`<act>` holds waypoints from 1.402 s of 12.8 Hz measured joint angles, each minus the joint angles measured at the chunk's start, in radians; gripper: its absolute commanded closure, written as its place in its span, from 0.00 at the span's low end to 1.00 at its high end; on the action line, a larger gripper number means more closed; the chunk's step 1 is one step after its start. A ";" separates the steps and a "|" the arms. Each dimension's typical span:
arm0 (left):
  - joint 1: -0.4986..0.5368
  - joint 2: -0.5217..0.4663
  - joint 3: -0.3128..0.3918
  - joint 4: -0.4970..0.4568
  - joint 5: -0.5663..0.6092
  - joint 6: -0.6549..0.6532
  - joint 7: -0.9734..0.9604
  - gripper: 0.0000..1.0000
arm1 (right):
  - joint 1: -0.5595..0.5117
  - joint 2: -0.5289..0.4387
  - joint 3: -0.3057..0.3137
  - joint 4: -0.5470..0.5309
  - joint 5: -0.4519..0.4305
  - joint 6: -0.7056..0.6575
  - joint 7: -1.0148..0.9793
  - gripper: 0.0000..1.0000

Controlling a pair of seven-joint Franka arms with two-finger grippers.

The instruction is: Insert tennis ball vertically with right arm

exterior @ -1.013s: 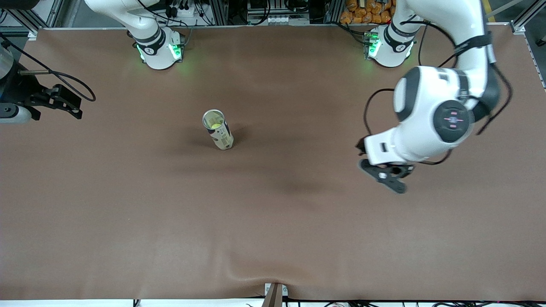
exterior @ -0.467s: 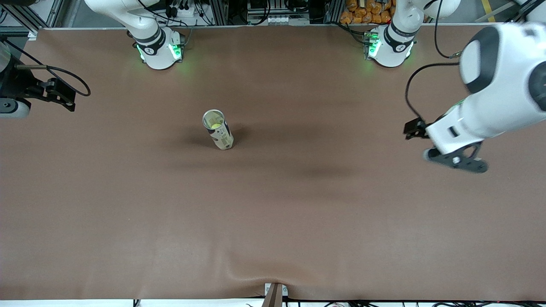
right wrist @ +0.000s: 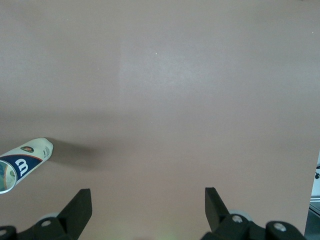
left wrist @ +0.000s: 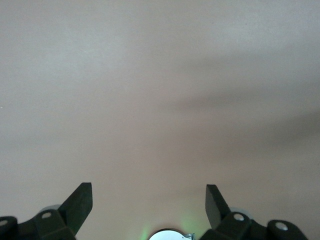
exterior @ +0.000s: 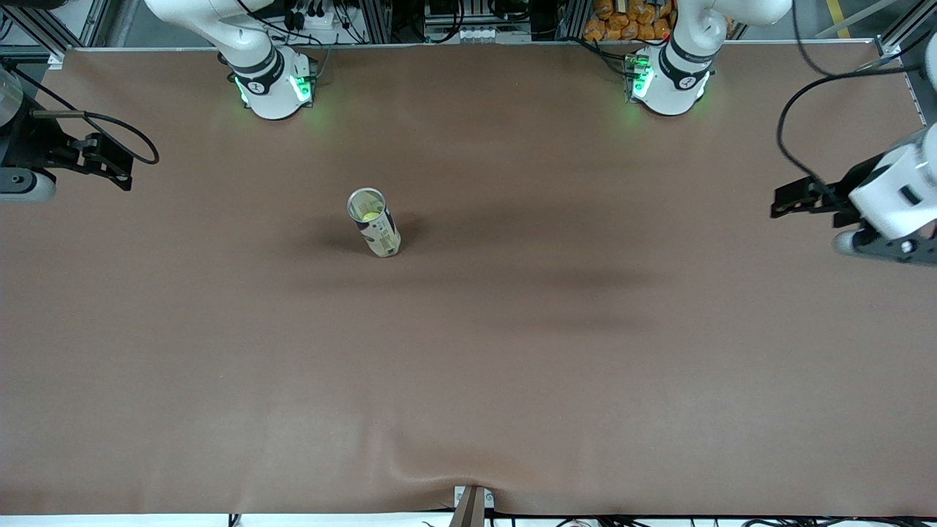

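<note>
Right now, my right gripper (right wrist: 147, 212) has its two black fingers (right wrist: 80, 205) spread wide with nothing between them, only bare brown table (exterior: 512, 380) under it. In the front view that gripper (exterior: 102, 162) hangs over the table's edge at the right arm's end, well away from anything I need. The left gripper (left wrist: 148, 210) is just as wide apart and just as empty, and it hangs over the edge at the left arm's end (exterior: 886, 245); I treat that arm as waiting. Moving out from the fingers, the only object on the table is the ball can (exterior: 374, 222), standing upright near the middle, somewhat toward the right arm's end, so the right gripper is the nearer of the two. Its long axis runs straight up, mouth open to the top, and I can make out something yellow-green inside it, which I take to be a tennis ball (exterior: 370, 215). The right wrist camera catches the same can (right wrist: 22, 164) off to one side of the fingers, well apart from them. I see no loose ball anywhere on the table, so my judgement is that the insertion is already done, or that there is nothing left to pick up. If I did have to go back, I would approach from directly above the mouth, along that upright axis.
</note>
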 measured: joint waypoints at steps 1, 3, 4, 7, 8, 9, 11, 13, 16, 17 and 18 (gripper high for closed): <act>0.043 -0.022 -0.059 0.000 0.009 -0.007 -0.028 0.00 | -0.015 0.000 0.014 0.000 0.000 0.000 0.000 0.00; 0.133 -0.055 -0.200 0.000 0.020 -0.042 -0.114 0.00 | -0.120 0.000 0.134 0.000 -0.006 0.000 0.000 0.00; 0.188 -0.064 -0.286 -0.001 0.036 -0.049 -0.156 0.00 | -0.145 0.000 0.168 0.000 -0.009 0.000 0.000 0.00; 0.386 -0.071 -0.560 -0.001 0.121 -0.050 -0.201 0.00 | -0.158 0.000 0.185 0.000 -0.012 0.000 0.000 0.00; 0.428 -0.071 -0.608 -0.001 0.135 -0.050 -0.201 0.00 | -0.162 0.000 0.185 0.001 -0.012 0.000 0.000 0.00; 0.458 -0.071 -0.630 -0.001 0.137 -0.050 -0.201 0.00 | -0.165 0.000 0.185 0.001 -0.012 0.000 0.000 0.00; 0.520 -0.071 -0.661 -0.001 0.137 -0.050 -0.199 0.00 | -0.165 0.000 0.191 0.001 -0.012 0.000 0.000 0.00; 0.577 -0.071 -0.691 -0.001 0.137 -0.050 -0.198 0.00 | -0.165 0.000 0.197 0.001 -0.012 0.001 0.001 0.00; 0.596 -0.071 -0.701 -0.003 0.137 -0.050 -0.199 0.00 | -0.168 0.000 0.196 0.001 -0.008 0.005 0.001 0.00; 0.594 -0.071 -0.705 -0.003 0.137 -0.050 -0.205 0.00 | -0.168 0.000 0.197 0.001 -0.004 0.005 0.001 0.00; 0.592 -0.071 -0.709 -0.003 0.137 -0.050 -0.225 0.00 | -0.168 0.000 0.197 0.001 0.003 0.005 0.001 0.00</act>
